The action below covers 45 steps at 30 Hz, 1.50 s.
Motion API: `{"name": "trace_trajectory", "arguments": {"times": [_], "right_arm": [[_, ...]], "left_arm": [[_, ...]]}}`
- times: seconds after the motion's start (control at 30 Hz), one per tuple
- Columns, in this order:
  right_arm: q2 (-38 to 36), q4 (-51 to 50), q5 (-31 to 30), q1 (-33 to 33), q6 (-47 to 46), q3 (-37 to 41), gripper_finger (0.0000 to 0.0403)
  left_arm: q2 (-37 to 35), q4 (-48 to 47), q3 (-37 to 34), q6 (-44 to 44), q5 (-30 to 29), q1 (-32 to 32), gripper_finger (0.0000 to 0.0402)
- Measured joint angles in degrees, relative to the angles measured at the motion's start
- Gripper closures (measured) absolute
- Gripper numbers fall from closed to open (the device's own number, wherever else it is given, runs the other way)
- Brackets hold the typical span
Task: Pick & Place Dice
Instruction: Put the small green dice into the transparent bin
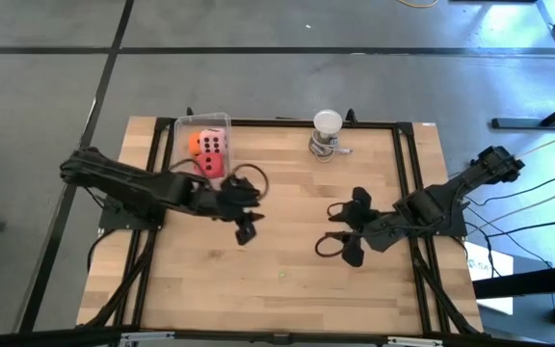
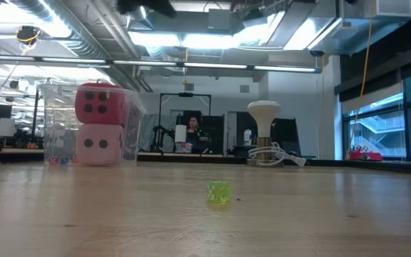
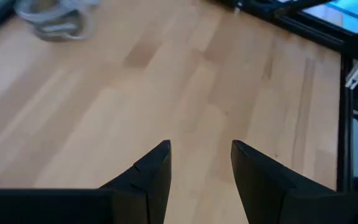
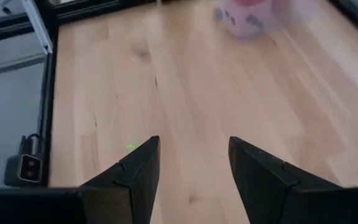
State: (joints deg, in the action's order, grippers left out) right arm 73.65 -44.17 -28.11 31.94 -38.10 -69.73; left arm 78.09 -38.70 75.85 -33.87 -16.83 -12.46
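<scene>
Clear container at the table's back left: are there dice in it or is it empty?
Not empty: the clear container holds a red die stacked on a pale pink die.

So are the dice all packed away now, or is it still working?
Looks nearly done: the soft dice sit stacked in the clear container. Nothing is in hand; the left gripper and right gripper are open over bare wood. A tiny green die lies loose on the table.

The wooden table (image 1: pixel 287 241) carries a clear bin (image 1: pixel 203 125) of dice (image 1: pixel 208 152), a white round-topped object (image 1: pixel 327 133) and a tiny green cube (image 2: pixel 219 193).

White lamp (image 1: pixel 327 122); clear bin (image 1: pixel 183 130)
</scene>
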Motion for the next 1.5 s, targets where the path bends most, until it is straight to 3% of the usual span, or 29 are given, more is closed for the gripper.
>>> {"name": "trace_trajectory", "arguments": {"times": [0.13,0.33,0.53,0.77,1.17,1.5], "right_arm": [[3.4,4.5,0.6,-0.5,7.0,0.0,0.0213],[13.6,14.0,12.3,-3.4,11.3,0.0,0.0213],[24.8,24.5,19.0,-3.5,16.4,0.0,0.0213],[30.5,32.2,30.8,-4.0,27.5,0.0,0.0213],[34.2,35.5,30.6,-4.5,42.9,0.0,0.0213],[39.8,39.2,30.3,-6.5,45.6,0.0,0.0213]], "left_arm": [[-4.1,-8.5,0.1,-0.5,-2.8,-1.7,0.0245],[-5.9,-19.4,0.1,-2.4,-3.0,-4.1,0.0245],[-5.9,-27.1,0.1,-2.0,-2.7,-5.3,0.0245],[-5.9,-32.4,0.0,-0.7,-4.5,-5.2,0.0245],[-9.4,-31.7,0.0,-4.1,-4.6,-5.2,0.0245],[-9.8,-31.8,0.0,-4.0,-4.6,-5.2,0.0245]]}}
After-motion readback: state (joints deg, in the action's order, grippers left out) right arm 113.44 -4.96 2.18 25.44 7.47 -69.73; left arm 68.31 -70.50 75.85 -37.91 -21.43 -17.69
